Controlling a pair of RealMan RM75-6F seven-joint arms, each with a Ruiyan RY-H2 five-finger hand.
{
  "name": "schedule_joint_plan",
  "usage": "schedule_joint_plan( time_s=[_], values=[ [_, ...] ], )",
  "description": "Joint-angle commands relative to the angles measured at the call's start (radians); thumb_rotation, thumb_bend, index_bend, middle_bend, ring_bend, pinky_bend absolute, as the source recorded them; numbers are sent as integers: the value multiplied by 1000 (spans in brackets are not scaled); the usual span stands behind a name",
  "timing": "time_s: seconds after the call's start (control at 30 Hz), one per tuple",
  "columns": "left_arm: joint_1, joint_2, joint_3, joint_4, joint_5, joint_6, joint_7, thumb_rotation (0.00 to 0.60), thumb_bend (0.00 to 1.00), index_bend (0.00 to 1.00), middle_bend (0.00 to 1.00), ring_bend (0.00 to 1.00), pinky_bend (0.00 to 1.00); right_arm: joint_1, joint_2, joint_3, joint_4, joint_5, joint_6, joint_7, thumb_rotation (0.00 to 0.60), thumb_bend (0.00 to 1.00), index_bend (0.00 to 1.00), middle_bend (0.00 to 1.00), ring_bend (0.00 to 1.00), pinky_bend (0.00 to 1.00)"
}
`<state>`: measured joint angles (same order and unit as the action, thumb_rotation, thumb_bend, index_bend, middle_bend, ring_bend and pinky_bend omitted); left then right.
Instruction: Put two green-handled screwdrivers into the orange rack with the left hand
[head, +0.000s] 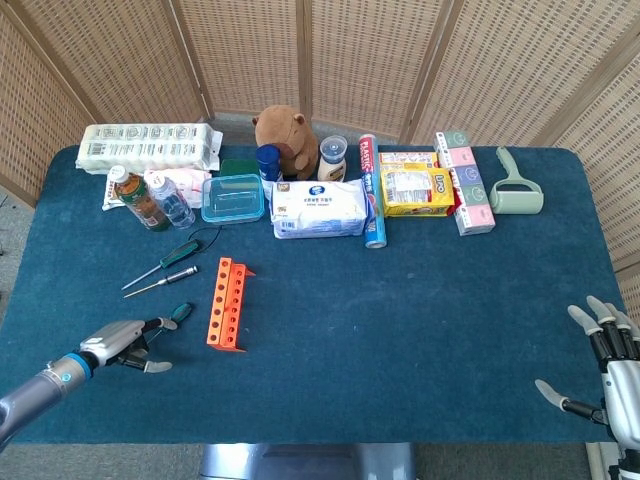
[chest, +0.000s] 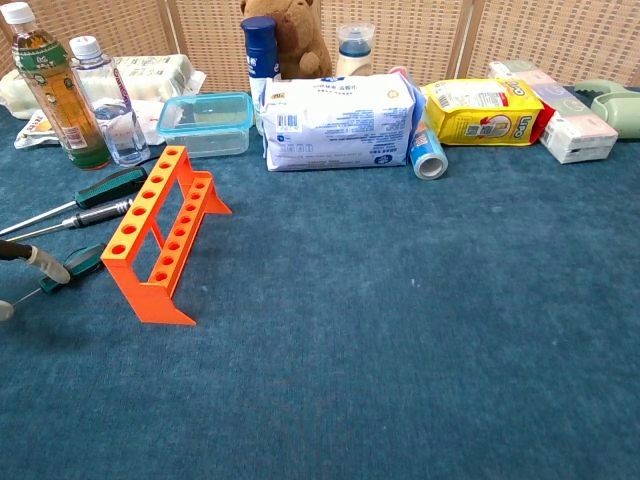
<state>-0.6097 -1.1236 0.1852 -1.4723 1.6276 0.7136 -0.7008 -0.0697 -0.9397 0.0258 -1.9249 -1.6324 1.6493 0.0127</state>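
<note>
The orange rack stands empty on the blue tabletop, left of centre. The head view shows it from above as a narrow strip; the chest view shows its row of holes and its two side feet.

At the rack's 9 o'clock lies a small green-handled screwdriver, its handle just beside the rack. The left hand rests low on the tabletop at the rack's 8 o'clock, fingers reaching toward that handle. The head view shows the whole hand with its thumb apart from the other fingers; the chest view shows only fingertips at the frame's left edge, one lying right against the handle. Whether the fingers are grasping the handle or only touching it, I cannot tell.

Two more screwdrivers lie at the rack's 10 o'clock: a larger one with a dark green handle and a thinner one just beside it, near-parallel, shafts pointing away from the rack.

The right hand appears only in the head view, at the 4 o'clock corner of the tabletop, fingers spread and released, holding nothing.

Along the far edge stand bottles, a clear box, a wipes pack and a yellow bag; the plush toy shows whole only from above.
</note>
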Motion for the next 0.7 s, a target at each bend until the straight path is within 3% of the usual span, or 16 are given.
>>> schedule_joint_plan(
  time_s=[0.03, 0.27, 0.7],
  values=[
    [-2, 14, 18, -12, 32, 32, -22, 166, 116, 170, 943, 895, 952, 0, 1, 0, 1, 1, -1, 2, 502, 0, 137, 54, 0, 0],
    [-15, 21, 45, -18, 35, 12, -20, 169, 117, 170, 943, 895, 952, -1, 3, -1, 1, -1, 1, 6, 500, 0, 137, 54, 0, 0],
    [-14, 6, 43, 34, -26, -20, -21, 168, 116, 170, 943, 896, 953, -2, 5, -1, 2, 1, 0, 8, 501, 0, 137, 54, 0, 0]
  ],
)
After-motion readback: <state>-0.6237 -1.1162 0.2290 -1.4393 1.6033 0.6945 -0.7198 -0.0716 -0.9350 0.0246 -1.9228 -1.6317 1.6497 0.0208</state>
